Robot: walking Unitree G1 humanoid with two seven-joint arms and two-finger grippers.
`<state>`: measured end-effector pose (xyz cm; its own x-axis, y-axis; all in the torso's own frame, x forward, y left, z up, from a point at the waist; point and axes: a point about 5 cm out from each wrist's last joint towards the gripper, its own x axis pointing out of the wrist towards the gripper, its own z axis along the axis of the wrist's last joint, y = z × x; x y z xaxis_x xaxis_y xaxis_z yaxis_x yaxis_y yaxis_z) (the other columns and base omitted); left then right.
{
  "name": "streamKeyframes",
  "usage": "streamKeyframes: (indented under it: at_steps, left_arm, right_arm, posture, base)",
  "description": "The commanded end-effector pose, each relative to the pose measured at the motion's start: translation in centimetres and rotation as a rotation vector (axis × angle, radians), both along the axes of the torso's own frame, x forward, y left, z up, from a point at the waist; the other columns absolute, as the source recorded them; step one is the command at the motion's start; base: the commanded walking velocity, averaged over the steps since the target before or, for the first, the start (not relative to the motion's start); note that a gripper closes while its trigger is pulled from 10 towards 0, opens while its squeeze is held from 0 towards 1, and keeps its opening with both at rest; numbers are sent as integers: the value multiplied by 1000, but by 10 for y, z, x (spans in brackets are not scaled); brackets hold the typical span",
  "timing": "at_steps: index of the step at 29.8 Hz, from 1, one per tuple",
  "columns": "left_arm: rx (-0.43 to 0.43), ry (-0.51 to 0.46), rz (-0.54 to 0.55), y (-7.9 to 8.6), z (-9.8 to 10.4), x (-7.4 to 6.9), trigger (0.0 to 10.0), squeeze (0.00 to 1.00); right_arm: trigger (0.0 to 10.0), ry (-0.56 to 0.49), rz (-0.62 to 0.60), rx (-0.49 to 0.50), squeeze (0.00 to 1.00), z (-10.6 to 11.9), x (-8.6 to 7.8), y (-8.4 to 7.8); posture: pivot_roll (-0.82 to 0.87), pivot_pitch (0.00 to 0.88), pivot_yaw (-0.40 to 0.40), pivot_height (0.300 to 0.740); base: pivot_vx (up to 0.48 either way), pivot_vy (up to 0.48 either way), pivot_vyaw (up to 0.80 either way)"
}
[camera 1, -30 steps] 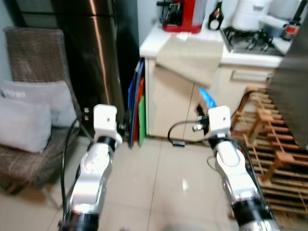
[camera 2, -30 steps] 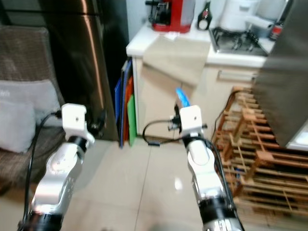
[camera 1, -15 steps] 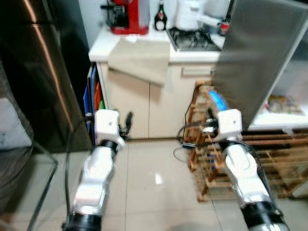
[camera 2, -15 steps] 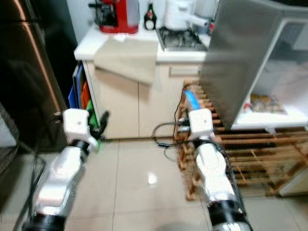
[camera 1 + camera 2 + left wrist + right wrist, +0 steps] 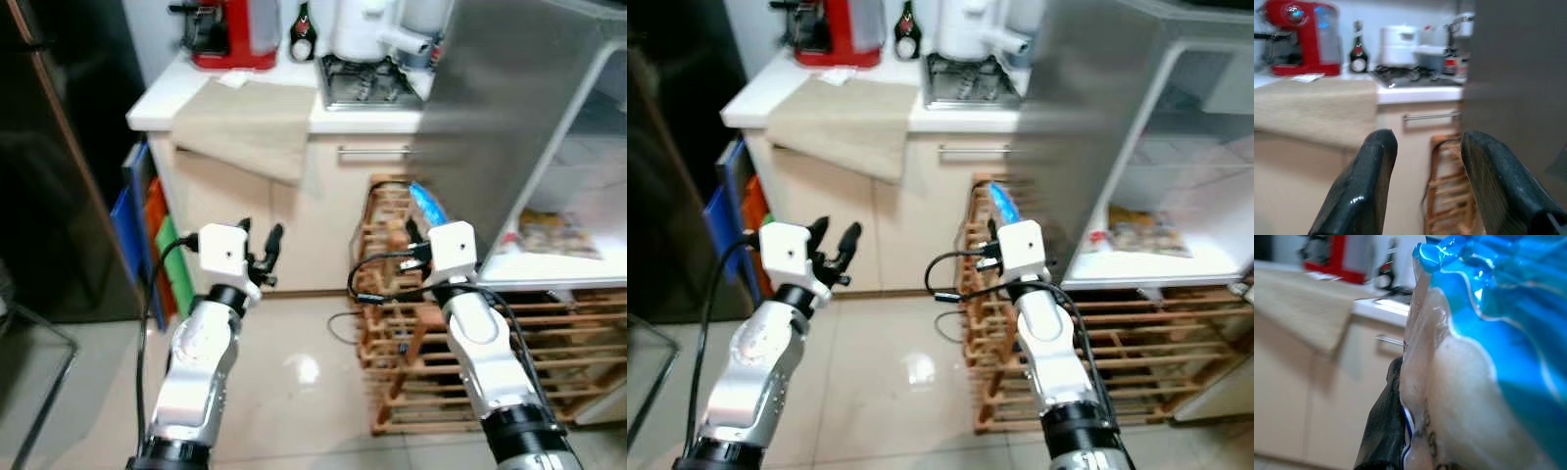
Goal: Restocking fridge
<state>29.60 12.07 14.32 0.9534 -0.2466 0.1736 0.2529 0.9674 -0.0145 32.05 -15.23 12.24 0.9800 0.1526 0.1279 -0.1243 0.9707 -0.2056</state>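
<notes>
Light: bright, even indoor | Glare: a lamp is mirrored on the floor tiles [image 5: 304,369] | Blur: head views slightly smeared | Wrist views: backgrounds rendered soft, unfocused

At the top of your head view runs a white counter [image 5: 157,106]. On it stand a red coffee machine [image 5: 223,31], a dark bottle [image 5: 302,22], a white appliance [image 5: 358,27] and a small gas hob [image 5: 367,86], with a beige cloth [image 5: 245,122] draped over its front edge. Below, the pale tiled floor [image 5: 294,372] carries a wooden rack [image 5: 392,323] at centre right.
</notes>
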Motion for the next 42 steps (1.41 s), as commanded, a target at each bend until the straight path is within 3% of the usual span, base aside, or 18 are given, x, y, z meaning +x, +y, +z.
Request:
streamKeyframes:
  at_steps: [1,23,34,42]
  left_arm:
    - [-8,0,11,5,0,0,10000,0]
    - [-27,18,-4,4,-1,-1,10000,0]
    - [7,44,19,5,-4,4,10000,0]
    - [-12,41,-5,3,-3,5,10000,0]
  right_arm:
    - [0,-23,26,22,0,5,1,7]
    - [0,2,22,31,0,2,0,2]
    - [0,10,18,30,0,1,0,0]
    - [0,14,25,30,0,-1,-1,2]
  posture:
    - [-113,0,10,740]
    - [-117,0,9,740]
    - [-117,0,9,740]
    - [-116,0,10,740]
  base:
    - [0,0,0]
    - [29,-391,0]
    - [78,0,0]
    - [434,0,0]
